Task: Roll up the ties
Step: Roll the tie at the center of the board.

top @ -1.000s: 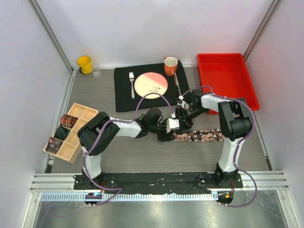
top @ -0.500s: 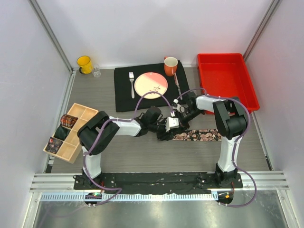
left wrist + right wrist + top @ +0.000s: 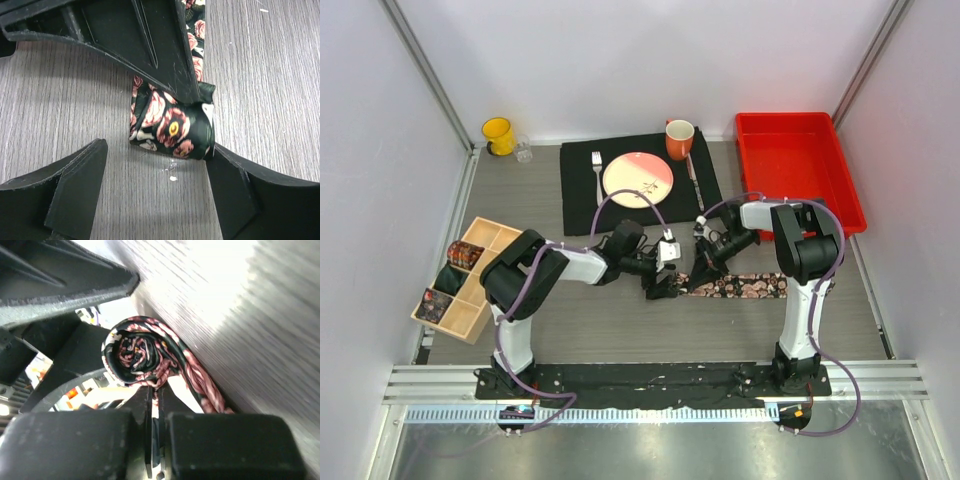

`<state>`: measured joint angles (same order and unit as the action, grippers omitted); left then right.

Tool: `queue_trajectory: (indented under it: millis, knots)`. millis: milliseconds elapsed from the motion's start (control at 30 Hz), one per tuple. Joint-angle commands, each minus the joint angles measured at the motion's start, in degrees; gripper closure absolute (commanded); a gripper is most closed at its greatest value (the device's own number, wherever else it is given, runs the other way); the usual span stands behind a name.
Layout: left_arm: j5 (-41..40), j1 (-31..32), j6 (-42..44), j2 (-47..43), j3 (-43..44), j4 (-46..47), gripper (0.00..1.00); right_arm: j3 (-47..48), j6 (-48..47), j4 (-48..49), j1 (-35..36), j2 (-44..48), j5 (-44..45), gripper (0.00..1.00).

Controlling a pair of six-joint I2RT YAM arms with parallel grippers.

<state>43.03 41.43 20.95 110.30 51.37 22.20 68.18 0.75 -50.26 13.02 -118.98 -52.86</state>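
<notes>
The floral tie (image 3: pixel 748 285) is laid flat on the table (image 3: pixel 620 330) between the arms, its end nearer the left arm wound into a coil (image 3: pixel 172 127). Fabric at the coil is pinched by the pressed-together right gripper (image 3: pixel 155 402). The coil is flanked by the spread left gripper (image 3: pixel 157 162).

The left gripper (image 3: pixel 155 157) is opening around the coil (image 3: pixel 172 127), while the right gripper (image 3: pixel 152 430) is pinching it.
</notes>
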Motion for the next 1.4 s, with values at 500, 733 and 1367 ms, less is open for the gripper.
queue_trajectory:
  millis: [500, 733, 1367]
  knots:
    - [-5.31, 5.85, -2.15, 5.98, 0.74, 11.13, 0.28, 1.87, -3.65, 2.19, -0.80, -6.01, 19.56, 0.99]
    - [-6.03, 6.30, 1.81, 3.88, 0.40, 2.95, 0.63, 2.57, -5.15, 0.08, -0.10, -3.55, 15.16, 0.99]
    - [-5.67, 3.66, -10.56, -2.10, -4.71, 4.97, 0.79, 0.98, -1.19, 1.13, -3.09, 1.56, 22.79, 0.79]
